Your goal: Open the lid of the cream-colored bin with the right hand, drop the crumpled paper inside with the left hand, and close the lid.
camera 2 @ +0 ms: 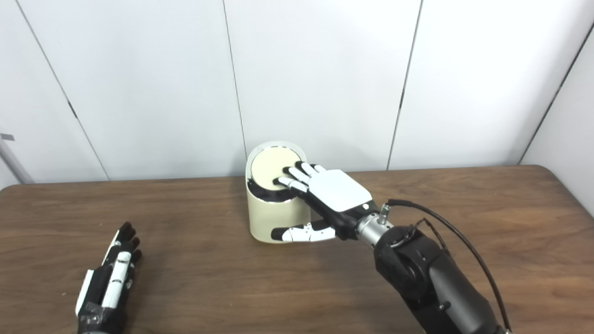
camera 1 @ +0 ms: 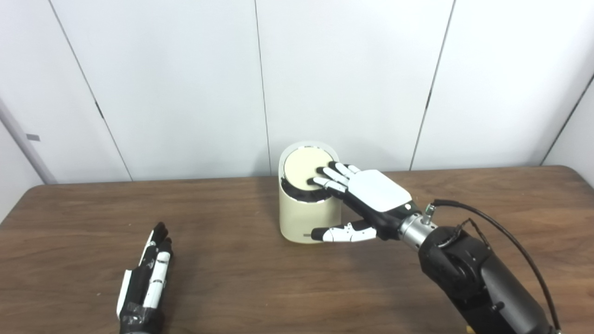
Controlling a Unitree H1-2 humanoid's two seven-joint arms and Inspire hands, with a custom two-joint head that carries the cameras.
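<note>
A cream-colored bin [camera 1: 301, 218] stands at the middle of the table, near the wall. Its round lid [camera 1: 302, 170] shows a dark gap along its front edge. My right hand [camera 1: 371, 195] reaches in from the right, open, with its fingertips [camera 1: 325, 178] resting on the lid's right side. Its thumb stretches across the front of the bin's lower wall. My left hand [camera 1: 148, 273] is held on edge above the table at the front left, fingers straight, holding nothing. No crumpled paper is visible in either view.
The brown wooden table [camera 1: 232, 278] runs the full width of the view, its back edge against white wall panels [camera 1: 185, 83]. A black cable [camera 1: 501, 232] loops from my right wrist along the forearm.
</note>
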